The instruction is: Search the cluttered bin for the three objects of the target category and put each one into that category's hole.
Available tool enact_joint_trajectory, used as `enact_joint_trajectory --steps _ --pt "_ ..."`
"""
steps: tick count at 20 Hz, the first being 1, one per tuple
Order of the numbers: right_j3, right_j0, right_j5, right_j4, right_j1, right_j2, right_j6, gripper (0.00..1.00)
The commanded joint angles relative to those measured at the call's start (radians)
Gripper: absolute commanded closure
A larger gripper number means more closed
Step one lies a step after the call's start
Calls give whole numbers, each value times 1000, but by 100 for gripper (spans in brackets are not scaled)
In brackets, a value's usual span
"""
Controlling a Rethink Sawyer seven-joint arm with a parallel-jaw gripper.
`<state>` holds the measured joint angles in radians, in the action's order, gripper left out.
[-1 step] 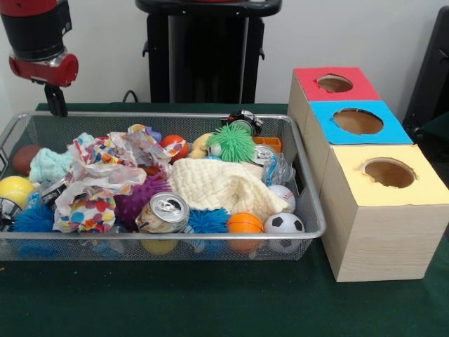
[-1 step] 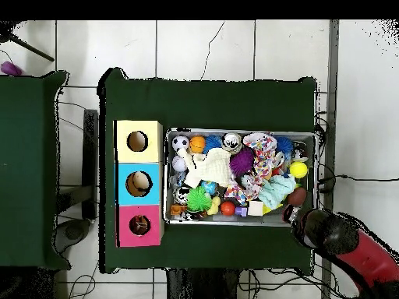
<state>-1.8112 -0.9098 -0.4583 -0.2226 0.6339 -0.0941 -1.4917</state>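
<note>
A wire mesh bin holds a heap of mixed things: a soccer ball, an orange ball, a baseball, a yellow ball, a drink can, a green spiky ball, a purple spiky ball and a cream cloth. Beside the bin stand three boxes with round holes: red, blue and yellow. My gripper hangs over the bin's far left corner, above its rim, holding nothing I can see. From above, the gripper sits at the bin's corner.
Crumpled patterned paper and a mint cloth cover things on the bin's left side. Blue spiky balls lie along the front wall. The boxes touch the bin's side. Green cloth covers the table.
</note>
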Motion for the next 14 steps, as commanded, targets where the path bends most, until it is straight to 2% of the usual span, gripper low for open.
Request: enact_joint_trajectory --steps 1,7,14 --pt "84 13 -67 -10 -28 -75 -17 100" --pt "141 -3 -75 -18 -78 -105 27 100" --pt "144 -13 -67 -23 -95 -115 31 100"
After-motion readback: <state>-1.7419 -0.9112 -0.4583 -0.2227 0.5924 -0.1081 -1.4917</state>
